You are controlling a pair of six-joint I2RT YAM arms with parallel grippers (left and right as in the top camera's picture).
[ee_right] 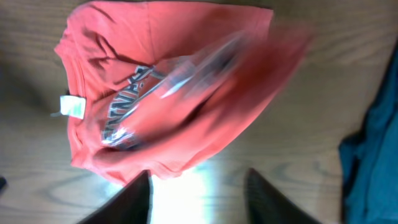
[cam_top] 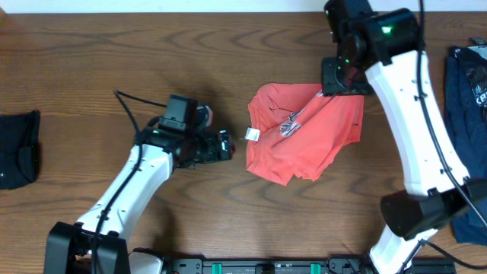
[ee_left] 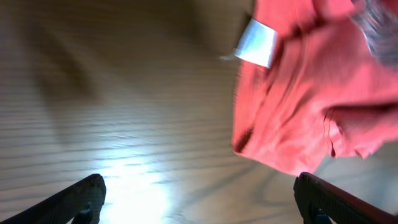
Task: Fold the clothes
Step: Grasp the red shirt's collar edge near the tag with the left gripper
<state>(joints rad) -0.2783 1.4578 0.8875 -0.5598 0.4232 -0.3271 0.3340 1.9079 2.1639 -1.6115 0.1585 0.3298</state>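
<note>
The coral-red T-shirt [cam_top: 304, 129] lies crumpled at the table's middle, with its chest lettering [cam_top: 289, 125] and white neck label [cam_top: 252, 135] showing. My left gripper [cam_top: 230, 145] is open and empty just left of the label. In the left wrist view its jaws [ee_left: 199, 186] are wide apart over bare wood, short of the shirt [ee_left: 311, 93]. My right gripper [cam_top: 344, 80] is over the shirt's far right corner. In the right wrist view its jaws [ee_right: 199, 180] are open and blurred beside the shirt's edge [ee_right: 186, 93], with nothing between them.
A navy printed shirt [cam_top: 468, 84] lies at the table's right edge and also shows in the right wrist view [ee_right: 373, 143]. A small black garment [cam_top: 17, 148] lies at the far left edge. Bare wood surrounds the red shirt.
</note>
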